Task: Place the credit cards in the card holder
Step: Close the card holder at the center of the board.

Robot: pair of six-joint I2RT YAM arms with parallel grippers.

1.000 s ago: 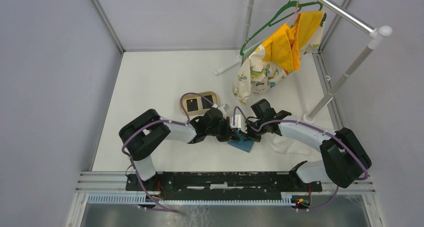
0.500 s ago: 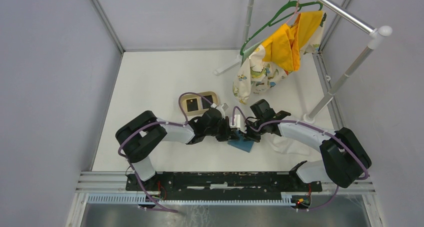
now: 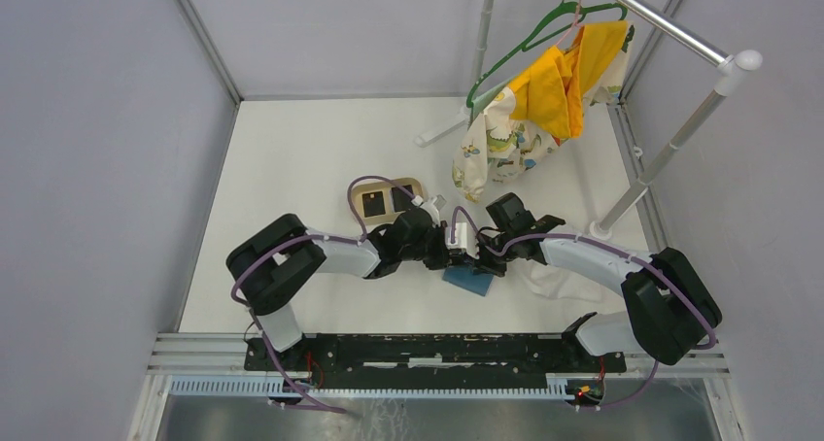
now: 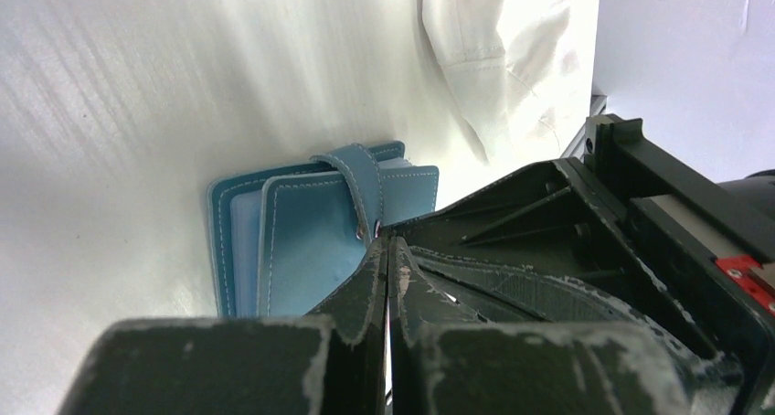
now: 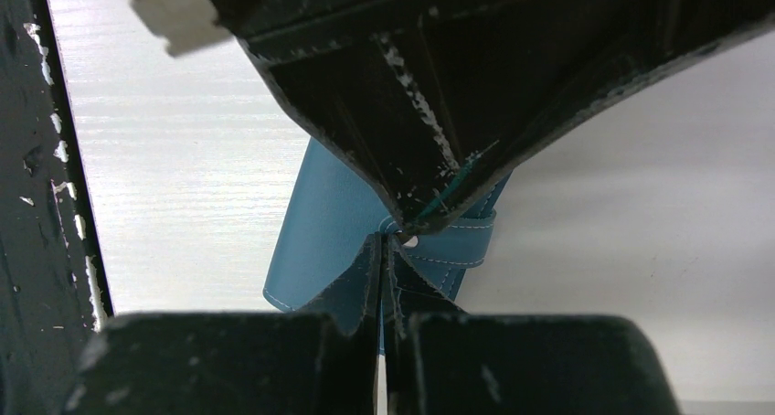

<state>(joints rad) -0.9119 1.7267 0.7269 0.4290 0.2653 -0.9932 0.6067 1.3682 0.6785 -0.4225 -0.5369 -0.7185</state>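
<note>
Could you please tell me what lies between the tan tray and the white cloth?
In the top view, the left gripper and right gripper meet there, tip to tip, at the blue card holder.

Left pincer [image 3: 459,256] rose slightly; card holder [image 3: 471,283] stayed in place.

You have nothing to read here: no text, label, brand or number is legible in any view
</note>
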